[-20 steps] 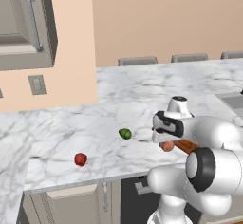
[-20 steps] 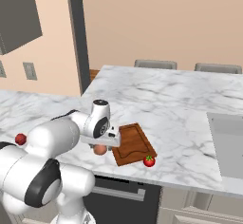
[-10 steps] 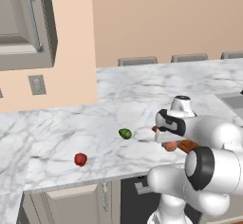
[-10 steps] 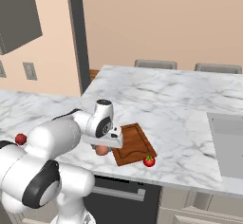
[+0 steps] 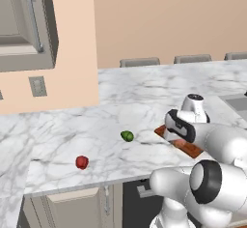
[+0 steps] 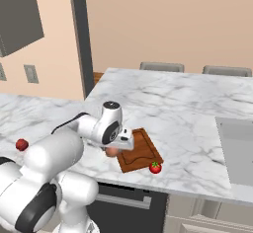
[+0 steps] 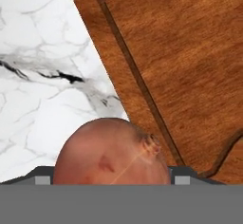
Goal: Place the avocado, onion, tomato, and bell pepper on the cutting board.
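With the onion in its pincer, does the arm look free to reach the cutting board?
Probably yes: the pincer carries the onion right at the cutting board's corner, and the nearest stretch of board is bare.

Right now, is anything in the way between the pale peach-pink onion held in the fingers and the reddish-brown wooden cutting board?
Nothing visible is. The pale peach-pink onion sits at the near edge of the reddish-brown wooden cutting board, whose grooved surface ahead is bare. The bright red tomato lies off the board's front corner, aside from the path.
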### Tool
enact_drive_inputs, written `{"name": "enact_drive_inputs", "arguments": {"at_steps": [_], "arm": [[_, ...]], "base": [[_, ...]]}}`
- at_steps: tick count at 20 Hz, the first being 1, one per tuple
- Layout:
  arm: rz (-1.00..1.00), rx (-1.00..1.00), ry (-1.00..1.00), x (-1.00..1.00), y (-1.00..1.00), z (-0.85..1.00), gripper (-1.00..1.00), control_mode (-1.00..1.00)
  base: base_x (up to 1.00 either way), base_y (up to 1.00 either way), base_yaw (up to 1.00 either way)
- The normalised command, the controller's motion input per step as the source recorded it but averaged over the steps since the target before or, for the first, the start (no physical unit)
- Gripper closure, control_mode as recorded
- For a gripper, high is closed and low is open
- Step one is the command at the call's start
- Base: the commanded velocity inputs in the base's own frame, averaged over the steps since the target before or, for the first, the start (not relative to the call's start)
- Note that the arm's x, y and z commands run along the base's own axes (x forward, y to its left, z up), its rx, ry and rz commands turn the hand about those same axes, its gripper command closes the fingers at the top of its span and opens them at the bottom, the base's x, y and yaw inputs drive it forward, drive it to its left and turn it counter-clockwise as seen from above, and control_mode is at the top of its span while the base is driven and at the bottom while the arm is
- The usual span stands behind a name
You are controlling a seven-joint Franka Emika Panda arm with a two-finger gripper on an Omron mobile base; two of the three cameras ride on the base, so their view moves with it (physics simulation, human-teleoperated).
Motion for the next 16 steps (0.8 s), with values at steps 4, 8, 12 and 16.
{"name": "enact_drive_inputs", "arguments": {"at_steps": [4, 8, 12, 16], "arm": [[0.00, -0.02, -0.08, 0.64, -0.01, 0.00, 1.00, -1.00], [0.00, 0.00, -0.01, 0.69, -0.10, 0.00, 1.00, -1.00], [0.00, 0.00, 0.00, 0.47, -0.23, 0.09, 1.00, -1.00], [0.00, 0.00, 0.11, 0.39, -0.18, 0.03, 1.00, -1.00]], "base": [[0.00, 0.00, 0.00], [0.00, 0.00, 0.00], [0.00, 0.00, 0.00], [0.00, 0.00, 0.00]]}}
